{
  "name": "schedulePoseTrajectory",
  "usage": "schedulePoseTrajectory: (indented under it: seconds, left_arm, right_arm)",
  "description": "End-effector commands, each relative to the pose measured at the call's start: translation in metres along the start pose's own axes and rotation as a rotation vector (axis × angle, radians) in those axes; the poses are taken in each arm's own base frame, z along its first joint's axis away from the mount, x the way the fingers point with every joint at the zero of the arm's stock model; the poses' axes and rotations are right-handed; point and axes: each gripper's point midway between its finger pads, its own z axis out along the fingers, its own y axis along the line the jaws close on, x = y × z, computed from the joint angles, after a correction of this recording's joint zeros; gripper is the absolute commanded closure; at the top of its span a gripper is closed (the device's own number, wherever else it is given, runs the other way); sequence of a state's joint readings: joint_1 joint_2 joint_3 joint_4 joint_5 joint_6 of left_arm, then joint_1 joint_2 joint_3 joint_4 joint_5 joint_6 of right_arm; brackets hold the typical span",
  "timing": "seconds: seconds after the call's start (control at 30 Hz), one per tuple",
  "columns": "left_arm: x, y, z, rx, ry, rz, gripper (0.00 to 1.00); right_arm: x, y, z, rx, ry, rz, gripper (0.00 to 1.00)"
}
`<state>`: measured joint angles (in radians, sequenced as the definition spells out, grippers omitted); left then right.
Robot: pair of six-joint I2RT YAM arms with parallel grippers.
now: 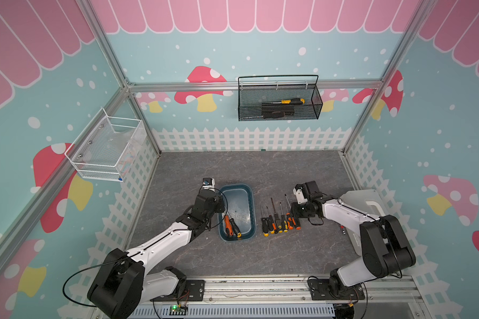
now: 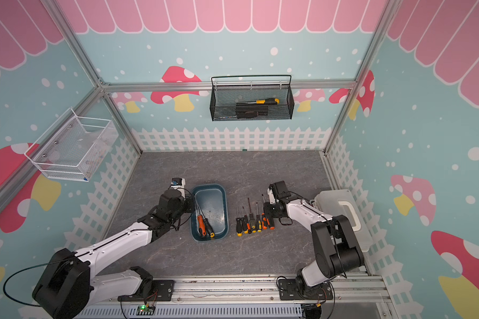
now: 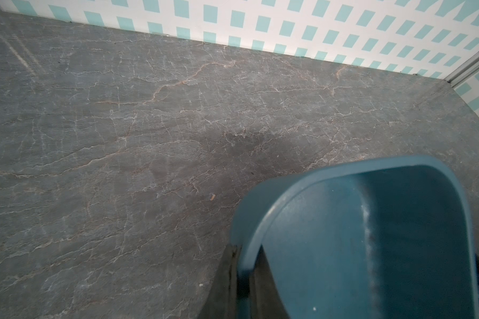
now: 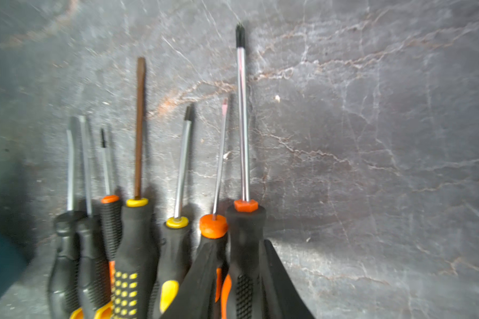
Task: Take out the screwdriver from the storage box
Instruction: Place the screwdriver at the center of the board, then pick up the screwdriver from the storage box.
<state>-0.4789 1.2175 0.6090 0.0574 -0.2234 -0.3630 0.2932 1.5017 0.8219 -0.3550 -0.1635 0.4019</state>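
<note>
left gripper (image 3: pixel 244 273) is clenched on the storage box (image 1: pixel 253 210), pinching its left wall, one finger inside and one outside. two screwdrivers sit in the box, an orange-handled one (image 1: pixel 227 225) and a black one with a yellow cap (image 1: pixel 235 229), side by side against that left wall with their handles at the near end. the rest of the box floor is bare, so there's room to drop in from the right.

seven screwdrivers (image 1: pixel 278 222) lie in a neat row on the table (image 1: pixel 233 262), just beside the box. i'd say most of the task is done and two are left.

right gripper (image 4: pixel 245 265) straddles the rightmost screwdriver (image 4: pixel 245 221) by its handle. it's letting go. the row is tight. there's open table behind and in front, and the white case (image 1: pixel 371 205) sits close by the right arm.
</note>
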Motion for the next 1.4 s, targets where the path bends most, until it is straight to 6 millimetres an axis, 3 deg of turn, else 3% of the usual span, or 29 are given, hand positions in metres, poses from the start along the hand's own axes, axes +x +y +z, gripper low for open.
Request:
schedulePoseTrajectory:
  seconds: [0.0,0.3,0.4,0.57,0.73,0.93,1.23,1.37]
  left_arm:
    - [-0.017,-0.003,-0.005,0.013,-0.044,-0.006,1.00]
    - [-0.019,-0.006,-0.003,0.020,-0.043,-0.008,1.00]
    - [-0.019,-0.008,-0.001,0.025,-0.038,-0.008,1.00]
    - [-0.019,-0.006,-0.003,0.017,-0.037,-0.004,1.00]
    - [-0.020,-0.005,-0.005,0.011,-0.042,-0.006,1.00]
    - [-0.020,-0.005,-0.005,0.016,-0.044,-0.018,1.00]
    - [-0.018,-0.006,-0.004,0.020,-0.045,-0.025,1.00]
    - [-0.018,-0.004,-0.005,0.018,-0.050,-0.026,1.00]
  right_arm:
    - [-0.007,0.008,-0.015,-0.047,-0.046,0.039,0.70]
    - [-0.034,0.043,-0.088,-0.110,-0.207,0.011,0.67]
    - [-0.035,0.066,-0.106,-0.126,-0.239,-0.032,0.66]
    - [-0.031,0.123,-0.119,-0.170,-0.259,-0.146,0.66]
    - [-0.022,0.177,-0.108,-0.205,-0.235,-0.254,0.66]
    - [-0.010,0.227,-0.085,-0.278,-0.231,-0.354,0.66]
    - [0.011,0.276,-0.048,-0.308,-0.130,-0.473,0.64]
    - [0.020,0.285,-0.025,-0.305,-0.079,-0.494,0.64]
